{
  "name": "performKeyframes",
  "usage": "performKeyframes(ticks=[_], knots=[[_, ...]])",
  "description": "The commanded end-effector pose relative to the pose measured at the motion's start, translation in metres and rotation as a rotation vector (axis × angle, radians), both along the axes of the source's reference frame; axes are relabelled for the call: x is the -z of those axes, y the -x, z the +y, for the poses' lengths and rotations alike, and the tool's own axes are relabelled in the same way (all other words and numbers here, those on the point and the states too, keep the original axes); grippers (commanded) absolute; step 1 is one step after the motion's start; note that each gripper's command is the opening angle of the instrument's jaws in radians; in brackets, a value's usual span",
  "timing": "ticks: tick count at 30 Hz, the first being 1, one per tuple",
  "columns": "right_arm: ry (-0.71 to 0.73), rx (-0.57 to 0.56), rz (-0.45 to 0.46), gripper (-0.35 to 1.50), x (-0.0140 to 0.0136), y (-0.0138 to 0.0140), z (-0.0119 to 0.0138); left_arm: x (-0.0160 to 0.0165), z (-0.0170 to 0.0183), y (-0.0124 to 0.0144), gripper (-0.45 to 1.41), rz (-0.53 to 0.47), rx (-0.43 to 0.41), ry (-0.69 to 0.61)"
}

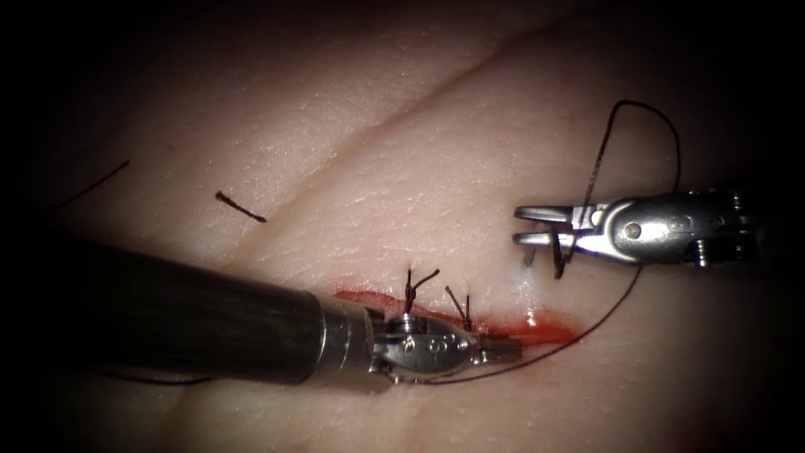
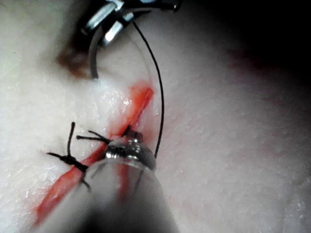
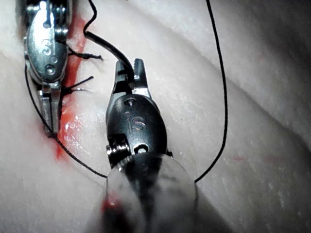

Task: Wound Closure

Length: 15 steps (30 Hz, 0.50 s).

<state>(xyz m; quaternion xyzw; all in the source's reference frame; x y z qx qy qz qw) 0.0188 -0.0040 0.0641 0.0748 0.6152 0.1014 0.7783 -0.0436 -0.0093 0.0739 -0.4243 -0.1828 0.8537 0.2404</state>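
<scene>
Logging tissue (image 1: 352, 151) first: cut (image 1: 545, 331) my landmark. Left tool (image 1: 503, 348) lies along it, jaws pressed together, seemingly empty. Right tool (image 1: 541, 226), above the cut's right end, pinches needle (image 1: 557, 256) mid-curve, tip downward, touching tissue; thread (image 1: 620, 294) trails.

The endoscope looks down from above and in front onto the pale pork tissue (image 1: 402, 168) and its red-lined cut (image 1: 537, 329). Each wrist view looks along its own shaft from very close. All three share the cut's knotted dark stitches (image 1: 411, 289) and black thread (image 1: 604, 315).
</scene>
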Motion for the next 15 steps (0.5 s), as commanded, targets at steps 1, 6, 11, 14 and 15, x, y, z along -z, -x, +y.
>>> performKeyframes(ticks=[1, 6, 11, 14, 15], knots=[[-0.037, -0.007, -0.01, -0.35, -0.0007, -0.0005, -0.0001, -0.0003, -0.0006, 0.0004, -0.16, 0.001, -0.001, -0.001], [-0.177, -0.02, -0.034, -0.35, -0.0019, -0.0004, 0.0007, 0.0002, -0.0011, 0.0001, -0.16, 0.002, -0.002, -0.001], [-0.303, -0.012, -0.064, -0.35, -0.0032, -0.0002, 0.001, 0.0007, -0.0019, -0.0004, -0.16, 0.004, -0.004, 0.0], [-0.35, -0.022, -0.067, -0.35, -0.0034, -0.0003, 0.0013, 0.0007, -0.002, -0.0004, -0.16, 0.005, -0.004, 0.001], [-0.363, -0.025, -0.068, -0.35, -0.0035, -0.0003, 0.0015, 0.0007, -0.002, -0.0003, -0.16, 0.005, -0.003, 0.001]])
